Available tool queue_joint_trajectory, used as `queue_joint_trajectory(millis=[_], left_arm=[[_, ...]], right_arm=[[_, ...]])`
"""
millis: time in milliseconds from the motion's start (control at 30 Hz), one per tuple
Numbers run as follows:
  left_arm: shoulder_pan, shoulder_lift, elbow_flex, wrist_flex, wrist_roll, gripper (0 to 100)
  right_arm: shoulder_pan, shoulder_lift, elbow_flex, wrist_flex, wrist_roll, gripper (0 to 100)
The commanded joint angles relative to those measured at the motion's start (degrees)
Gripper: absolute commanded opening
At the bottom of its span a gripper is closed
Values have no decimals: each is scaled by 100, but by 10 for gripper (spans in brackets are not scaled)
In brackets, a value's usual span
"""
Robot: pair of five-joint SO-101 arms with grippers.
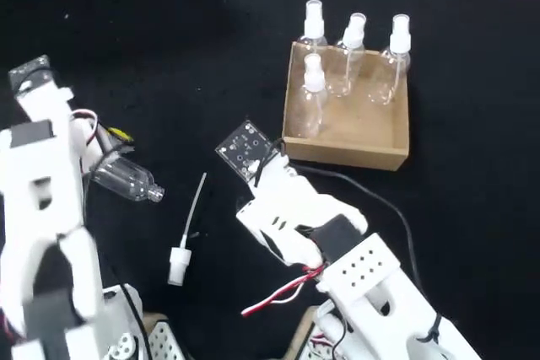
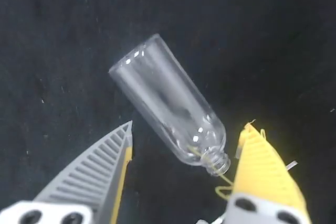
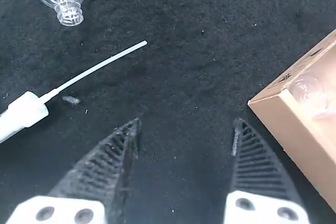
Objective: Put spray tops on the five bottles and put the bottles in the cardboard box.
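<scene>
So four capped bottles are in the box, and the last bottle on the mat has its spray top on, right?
No: the last bottle has a bare neck; the spray top lies loose beside it, not touching, as the high view shows. The rest holds.

No readable text, numbers or signs anywhere. Checked the cardboard box (image 1: 344, 147), the capped bottles (image 1: 314, 99) standing in it, the loose bottle (image 1: 126, 180) and the spray top (image 1: 179, 263): nothing legible on any of them. The circuit board (image 1: 245, 147) on the right arm's wrist has pale specks, too small to read.
</scene>
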Motion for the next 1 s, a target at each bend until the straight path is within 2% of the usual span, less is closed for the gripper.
queue_joint_trajectory(millis=[0,300,500,700,767,900,967], left_arm=[[-110,844,-1068,396,-9,301],[-505,1846,-1165,334,756,301],[-119,2470,-1165,-35,1090,301],[303,2840,-1165,-141,1081,292],[338,2848,-1174,-141,1081,234],[303,2848,-1385,-97,1081,23],[286,2848,-1534,79,1011,48]], right_arm=[[-70,4,-22,-149,9,241],[-70,4,-22,-149,9,243],[-70,4,31,-149,9,243],[-70,4,31,-149,9,243],[-70,4,31,-149,9,243],[-62,4,31,-149,9,243],[-44,-4,31,-114,18,243]])
